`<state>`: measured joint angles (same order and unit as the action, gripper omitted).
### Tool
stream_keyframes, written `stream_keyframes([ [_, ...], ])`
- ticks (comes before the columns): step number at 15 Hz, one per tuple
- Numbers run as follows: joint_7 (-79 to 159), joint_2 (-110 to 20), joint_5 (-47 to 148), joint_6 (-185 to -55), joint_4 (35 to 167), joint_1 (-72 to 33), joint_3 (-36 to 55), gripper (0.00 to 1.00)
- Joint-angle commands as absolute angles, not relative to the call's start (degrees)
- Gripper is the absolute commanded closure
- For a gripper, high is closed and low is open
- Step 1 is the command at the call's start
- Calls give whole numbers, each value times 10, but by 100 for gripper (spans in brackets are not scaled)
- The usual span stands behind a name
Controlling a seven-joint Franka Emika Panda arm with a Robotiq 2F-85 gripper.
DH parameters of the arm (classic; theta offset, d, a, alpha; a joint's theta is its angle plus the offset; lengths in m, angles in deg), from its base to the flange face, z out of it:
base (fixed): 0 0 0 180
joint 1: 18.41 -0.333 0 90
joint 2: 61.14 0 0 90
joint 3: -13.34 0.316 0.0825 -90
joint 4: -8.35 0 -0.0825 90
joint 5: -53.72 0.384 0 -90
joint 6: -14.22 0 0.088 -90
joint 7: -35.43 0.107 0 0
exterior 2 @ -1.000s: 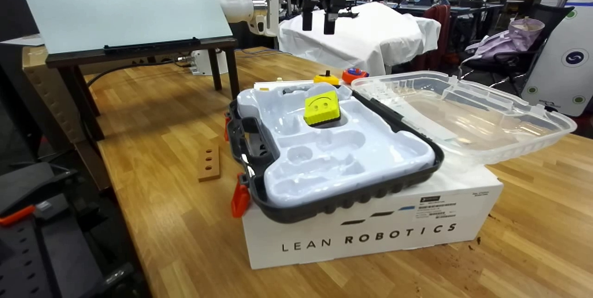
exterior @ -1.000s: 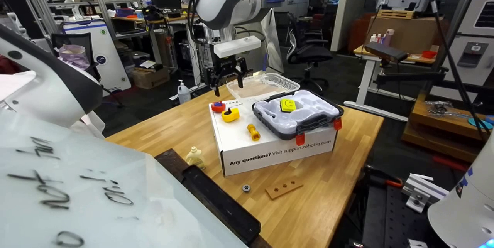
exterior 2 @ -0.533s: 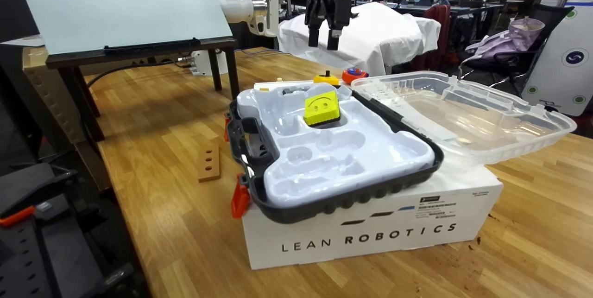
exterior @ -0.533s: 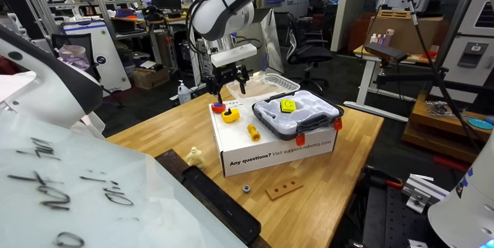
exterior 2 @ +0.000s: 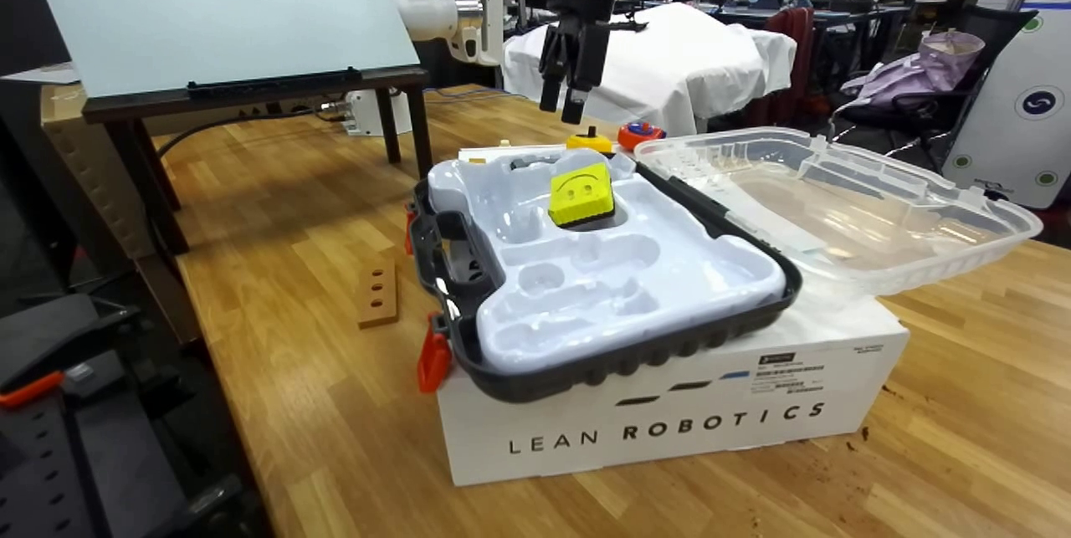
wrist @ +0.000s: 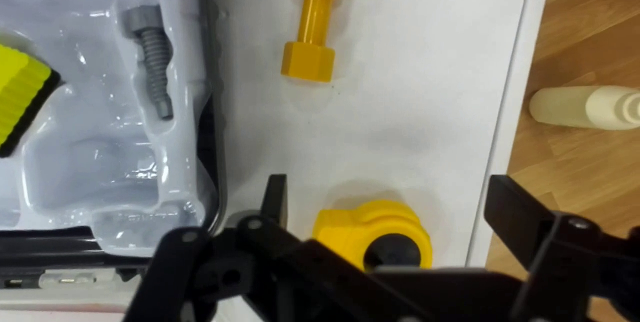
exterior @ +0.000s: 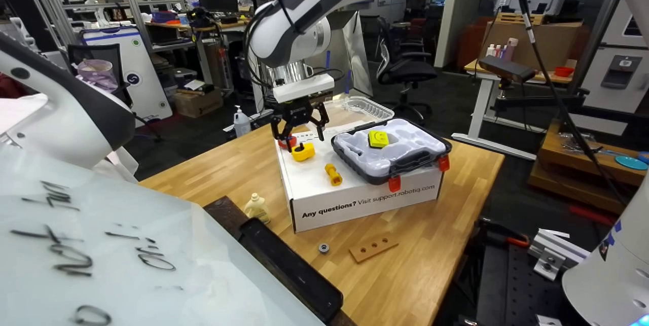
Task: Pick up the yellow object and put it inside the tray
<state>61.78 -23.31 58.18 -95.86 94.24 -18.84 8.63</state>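
I have the gripper (wrist: 390,201) above the yellow tape measure (wrist: 356,233) on the white box (wrist: 410,106), jaws wide apart. From there, my wrist view shows the tray (wrist: 107,106) at ten o'clock, the yellow bolt (wrist: 315,21) toward twelve.

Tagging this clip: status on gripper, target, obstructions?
Gripper open over black-knobbed yellow piece, likely target. Piece ungrasped, outside tray. No obstruction seen; yellow smiley block sits in tray.

in an exterior view the wooden table (exterior: 413,270) spreads across the middle, with a big white box (exterior: 312,181) set on it near the centre. just left of the box stands a cream bottle (exterior: 257,208); toward lower centre i see a small grey ring (exterior: 323,248) and a brown strip (exterior: 373,250) with three holes, apart.
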Motion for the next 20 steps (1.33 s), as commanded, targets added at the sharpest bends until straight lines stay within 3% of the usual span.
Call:
stream_keyframes([
  [1, 619, -230, 589, -957, 939, -190, 84, 0],
  [20, 688, -157, 605, -965, 859, -184, 72, 0],
])
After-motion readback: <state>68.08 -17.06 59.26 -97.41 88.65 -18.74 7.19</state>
